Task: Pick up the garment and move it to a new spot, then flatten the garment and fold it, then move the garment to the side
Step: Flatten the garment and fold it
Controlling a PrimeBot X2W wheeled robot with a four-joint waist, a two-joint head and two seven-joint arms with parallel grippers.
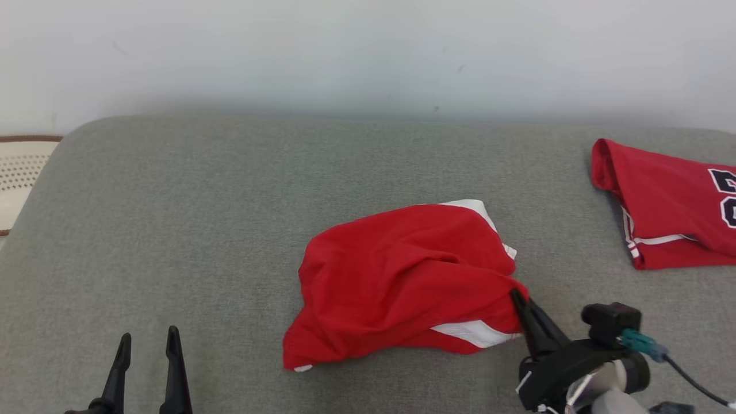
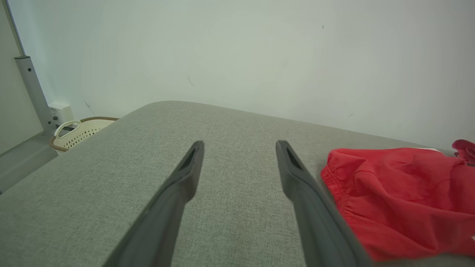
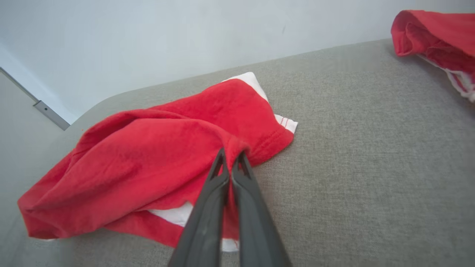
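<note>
Head camera: high, facing forward and down across the grey cushion (image 1: 172, 230) to the pale wall (image 1: 368, 52). Wrist cameras: low, skimming the cushion; right one nearest the red garment (image 3: 148, 155), which all three views share.

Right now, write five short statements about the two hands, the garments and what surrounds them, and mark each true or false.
1. The right hand is shut on an edge of the red garment. True.
2. The left hand grips the same garment. False: the left hand is open, apart from it, over the bare grey surface.
3. A second red garment lies at the far right, apart from the first. True.
4. The gripped garment is folded into a neat flat rectangle. False: it lies crumpled, with white panels showing.
5. A basket sits on top of the grey surface. False: the basket stands off it, beyond its left end.
</note>
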